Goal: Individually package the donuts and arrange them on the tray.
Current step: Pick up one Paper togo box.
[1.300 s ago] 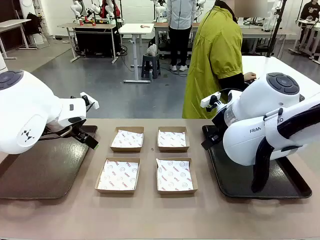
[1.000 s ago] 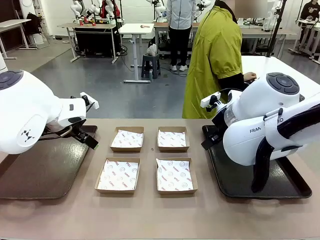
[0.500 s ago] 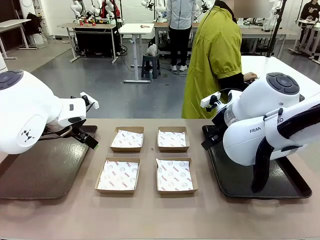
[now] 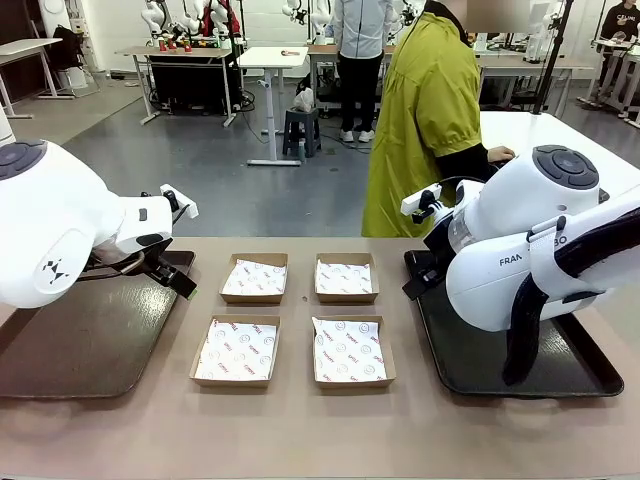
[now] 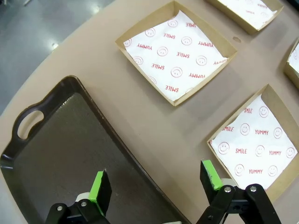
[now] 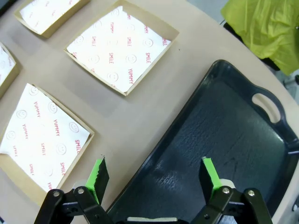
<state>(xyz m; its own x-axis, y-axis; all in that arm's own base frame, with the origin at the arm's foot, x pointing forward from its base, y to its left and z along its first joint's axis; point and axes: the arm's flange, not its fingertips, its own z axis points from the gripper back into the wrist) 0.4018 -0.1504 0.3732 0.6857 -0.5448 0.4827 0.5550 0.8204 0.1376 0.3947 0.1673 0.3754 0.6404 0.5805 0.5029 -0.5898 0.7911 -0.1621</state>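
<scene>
Between two dark plastic trays with cut-out handles, one at the left [image 4: 70,340] and one at the right [image 4: 470,360] of the beige tabletop [image 4: 300,430], four shallow brown cardboard boxes [image 4: 235,381] sit in a two-by-two block, each lined with white paper printed in red. Each box holds just its liner, and none of the donuts is in a box or on a tray yet; where they are cannot be told.

Left arm's fingers [image 5: 99,186] are spread wide and hold nothing, hanging over the right edge of the left tray. Right arm's fingers [image 6: 209,175] are likewise wide apart and bare, above the left edge of the right tray. A person in a yellow-green coat [image 4: 425,120] stands at the far side, turned away, one hand [image 4: 498,152] on a white table behind.

Several things could go wrong from here. Both arms flank the same small block of boxes, so reaching in together risks a clash. These boxes look light and loose, and a finger catching a wall would probably shove one into its neighbour or drag the liner out. Soft icing would likely smear or dent under a hard squeeze. With the person facing away, any handover could be mistimed.
</scene>
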